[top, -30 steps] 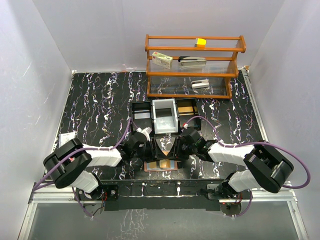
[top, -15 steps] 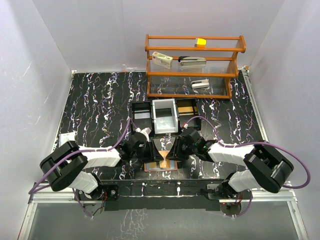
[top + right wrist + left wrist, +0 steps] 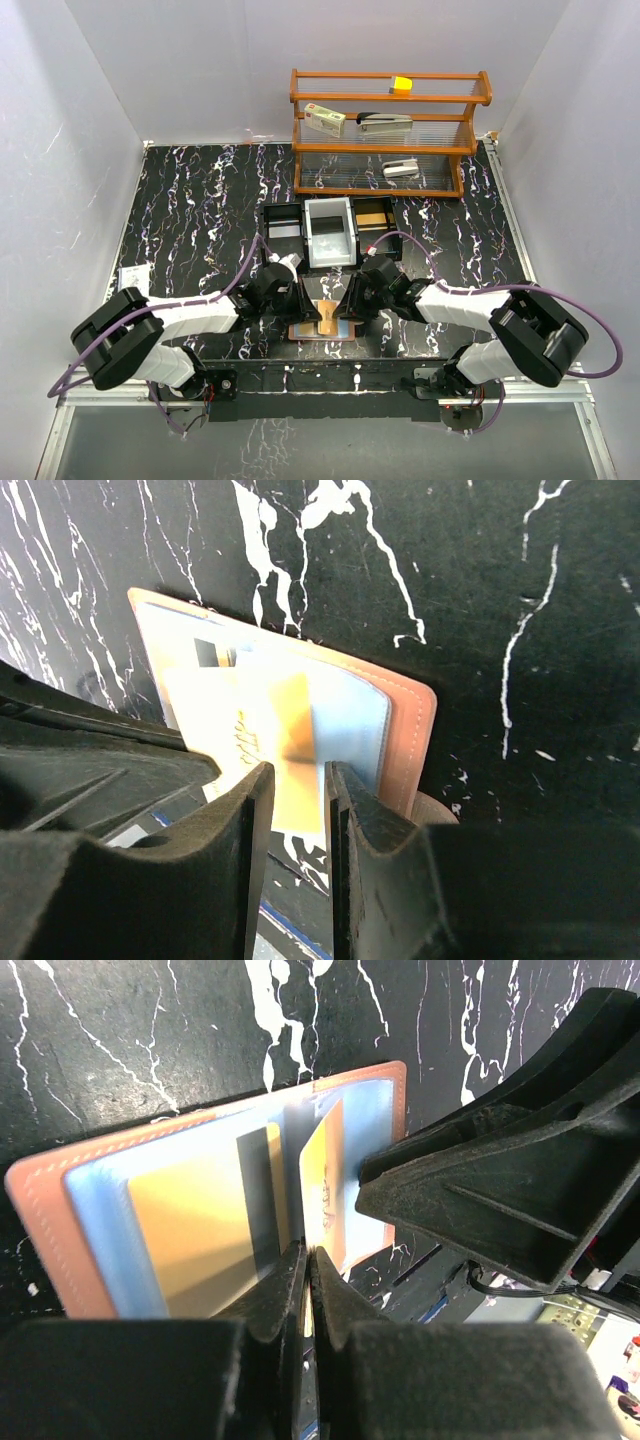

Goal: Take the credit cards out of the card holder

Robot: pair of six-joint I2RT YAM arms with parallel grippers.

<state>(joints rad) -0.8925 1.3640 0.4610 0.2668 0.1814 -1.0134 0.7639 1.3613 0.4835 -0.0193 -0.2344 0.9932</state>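
A black bench [image 3: 200, 200] veined with white was seen to fill the floor of the white-walled cell, and a wooden shelf rack [image 3: 440, 148] was stood at its far edge. The left arm [image 3: 190, 318] and the right arm [image 3: 460, 303] were reached inward from their bases at the near edge, so that the two hands were brought close together at the middle. A black three-part tray [image 3: 263, 215] was set between the rack and the hands. Just in front of the tray, near the bench's near edge, the card holder [image 3: 45, 1220] was laid open and flat, its salmon border turned up around a pale blue lining. A golden card [image 3: 195, 1230] was lodged in one of its pockets. A yellow-orange card [image 3: 322, 1185] was lifted on edge, partly out of the holder beside the fold. The left hand [image 3: 308, 1260] was closed tight, and the near edge of that raised card was pinched between its fingers. The right hand [image 3: 293, 810] was held part-way open, its fingers parted and lowered over the holder's other half, with the yellow-orange card seen in the gap between them; whether anything was pressed or gripped by it could not be told.
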